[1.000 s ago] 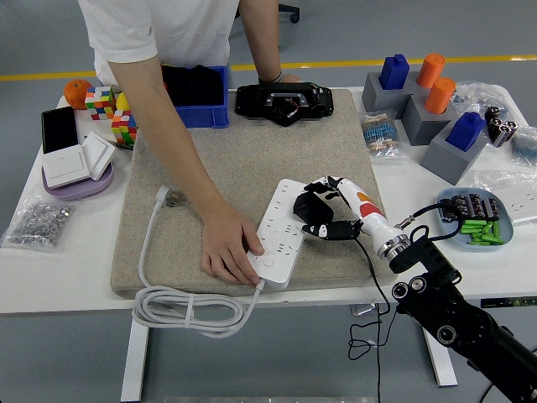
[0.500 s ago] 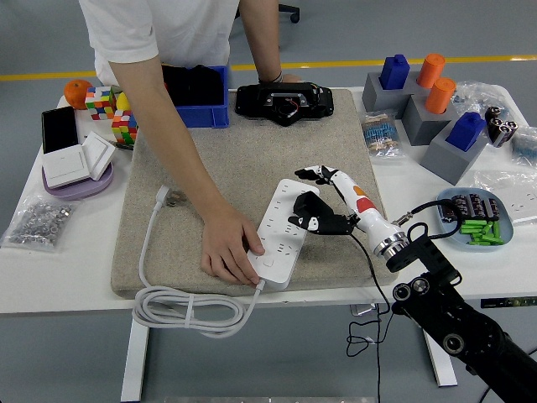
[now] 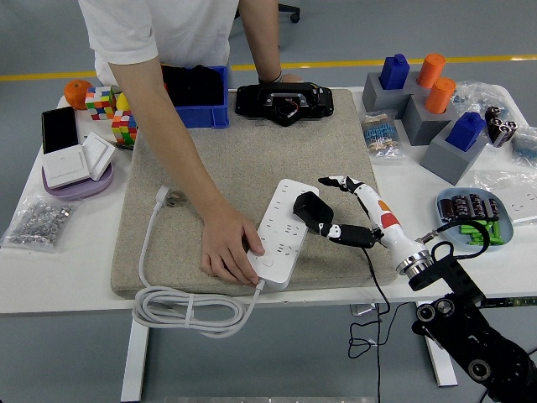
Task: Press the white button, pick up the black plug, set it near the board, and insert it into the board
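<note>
One view to work from — the head view. My right hand (image 3: 340,210) has drawn back toward the near right since half a second ago; its fingers are now spread and hold nothing. The black plug (image 3: 309,211) stands on the white board (image 3: 284,231), no longer gripped. A person's hand (image 3: 228,252) still presses the board's near end on the tabletop (image 3: 50,269) mat.
</note>
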Motion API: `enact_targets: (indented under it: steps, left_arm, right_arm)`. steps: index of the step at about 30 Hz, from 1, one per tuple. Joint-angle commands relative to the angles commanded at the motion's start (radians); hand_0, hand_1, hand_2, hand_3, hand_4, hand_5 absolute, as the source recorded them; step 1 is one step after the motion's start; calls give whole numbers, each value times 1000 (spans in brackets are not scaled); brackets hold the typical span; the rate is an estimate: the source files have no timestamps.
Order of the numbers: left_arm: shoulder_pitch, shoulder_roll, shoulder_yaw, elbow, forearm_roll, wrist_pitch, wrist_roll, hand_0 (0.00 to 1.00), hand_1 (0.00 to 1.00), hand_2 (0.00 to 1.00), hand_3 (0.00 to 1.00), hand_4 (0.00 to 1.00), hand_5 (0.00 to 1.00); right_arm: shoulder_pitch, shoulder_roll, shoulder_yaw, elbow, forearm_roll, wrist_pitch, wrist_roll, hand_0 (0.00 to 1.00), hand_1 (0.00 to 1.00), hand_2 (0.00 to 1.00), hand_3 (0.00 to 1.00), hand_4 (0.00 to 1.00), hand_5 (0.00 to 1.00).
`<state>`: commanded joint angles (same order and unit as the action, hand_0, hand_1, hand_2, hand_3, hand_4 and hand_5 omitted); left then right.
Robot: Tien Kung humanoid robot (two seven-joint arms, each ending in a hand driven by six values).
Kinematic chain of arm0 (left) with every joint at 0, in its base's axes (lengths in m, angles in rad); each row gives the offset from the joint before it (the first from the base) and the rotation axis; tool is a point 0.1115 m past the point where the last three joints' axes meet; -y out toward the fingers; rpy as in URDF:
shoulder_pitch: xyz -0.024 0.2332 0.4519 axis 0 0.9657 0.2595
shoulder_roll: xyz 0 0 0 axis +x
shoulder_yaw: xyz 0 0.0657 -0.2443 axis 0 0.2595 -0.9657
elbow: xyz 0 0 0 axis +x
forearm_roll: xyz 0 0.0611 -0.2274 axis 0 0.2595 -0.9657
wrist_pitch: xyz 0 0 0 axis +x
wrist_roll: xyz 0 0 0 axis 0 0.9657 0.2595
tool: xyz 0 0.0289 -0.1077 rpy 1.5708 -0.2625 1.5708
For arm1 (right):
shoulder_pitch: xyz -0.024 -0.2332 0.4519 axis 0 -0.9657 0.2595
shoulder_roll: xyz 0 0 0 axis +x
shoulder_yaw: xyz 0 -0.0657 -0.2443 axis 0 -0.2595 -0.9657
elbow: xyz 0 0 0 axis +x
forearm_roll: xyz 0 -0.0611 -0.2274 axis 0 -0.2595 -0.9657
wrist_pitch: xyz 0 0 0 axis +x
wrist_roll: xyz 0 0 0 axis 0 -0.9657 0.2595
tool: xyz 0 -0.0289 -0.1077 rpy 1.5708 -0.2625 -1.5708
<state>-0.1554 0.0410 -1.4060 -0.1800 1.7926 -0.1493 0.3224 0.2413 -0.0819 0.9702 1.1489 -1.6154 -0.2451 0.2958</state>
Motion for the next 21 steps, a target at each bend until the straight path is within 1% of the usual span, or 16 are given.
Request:
enact_targets:
  steps: [2, 9, 15, 21]
  left_arm:
    - [0, 0, 1, 0, -1, 0, 0, 691, 637, 613, 638, 557, 184]
    - [-1, 2, -2, 0, 4, 0, -1, 691, 637, 612, 638, 556, 184]
    - [-1, 4, -2, 0, 8, 0, -1, 690, 637, 613, 638, 557, 182]
    - [-3, 5, 5, 0, 5, -1, -1, 691, 637, 613, 638, 557, 183]
  right_arm:
    - [-6, -3, -10, 7, 2, 1, 0, 881, 839, 783, 763, 998, 371]
    - [-10, -7, -50, 26, 8, 1, 0, 877, 832, 775, 757, 998, 371]
    - [11, -5, -86, 9, 20, 1, 1, 872, 828, 772, 753, 998, 371]
    - [45, 12, -123, -21, 32, 1, 2, 869, 826, 770, 753, 998, 370]
